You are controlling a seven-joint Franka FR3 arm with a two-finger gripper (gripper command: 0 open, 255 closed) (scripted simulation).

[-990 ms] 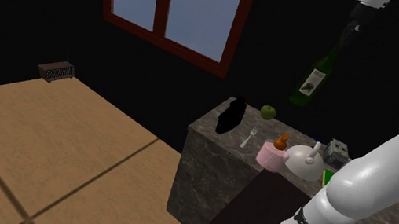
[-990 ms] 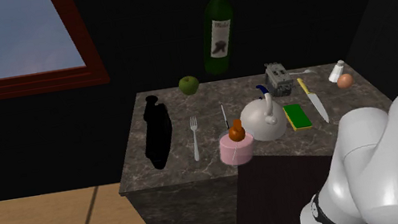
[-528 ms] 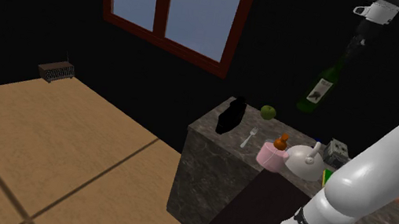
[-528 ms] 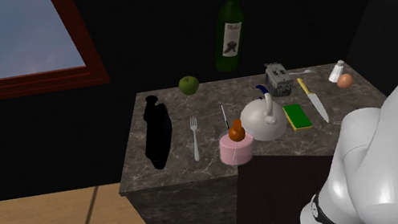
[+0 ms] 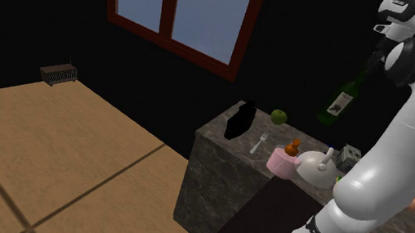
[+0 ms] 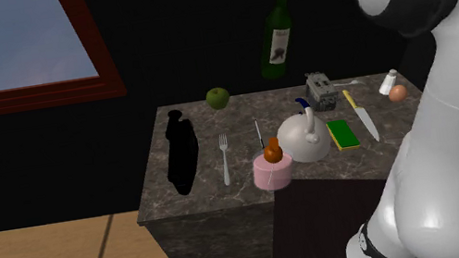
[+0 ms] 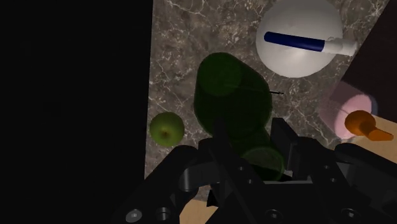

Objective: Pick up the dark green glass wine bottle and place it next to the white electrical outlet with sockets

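- At the base: the stand [image 5: 261, 230], a dark box, butts against the near edge of the desk [image 6: 214, 191], a block with a dark marbled top. The white arm [image 5: 395, 153] climbs from it.
- Near edge of the desk: a pink cup [image 6: 271, 171] with an orange piece on top, just beside a white kettle [image 6: 304, 138] with a blue handle.
- Mid desk: a fork [image 6: 224, 158] beside the cup and a flat black shape [image 6: 180, 151] toward the second exterior view's left. A green sponge [image 6: 343, 132] and a knife [image 6: 361, 116] lie toward its right.
- Far edge: a green apple [image 6: 217, 97], the greyish outlet [image 6: 322, 89], then an egg [image 6: 397, 93] and a small white shaker [image 6: 388, 82].
- In the air: the wine bottle [image 6: 277, 41], dark green with a pale label, hangs clear of the desk, tilted, neck up. In the second exterior view it sits above and between apple and outlet.
- Grasp: the pincer [image 7: 252, 141] pinches the bottle's neck, one black finger on each side. The wrist view looks down along the bottle to the marbled top, with the apple near it and the kettle further off.
- Beyond: a window [image 5: 180, 9] with a red-brown frame, a black area around it, and a wooden floor [image 5: 44, 156] on the shoulder view's left.
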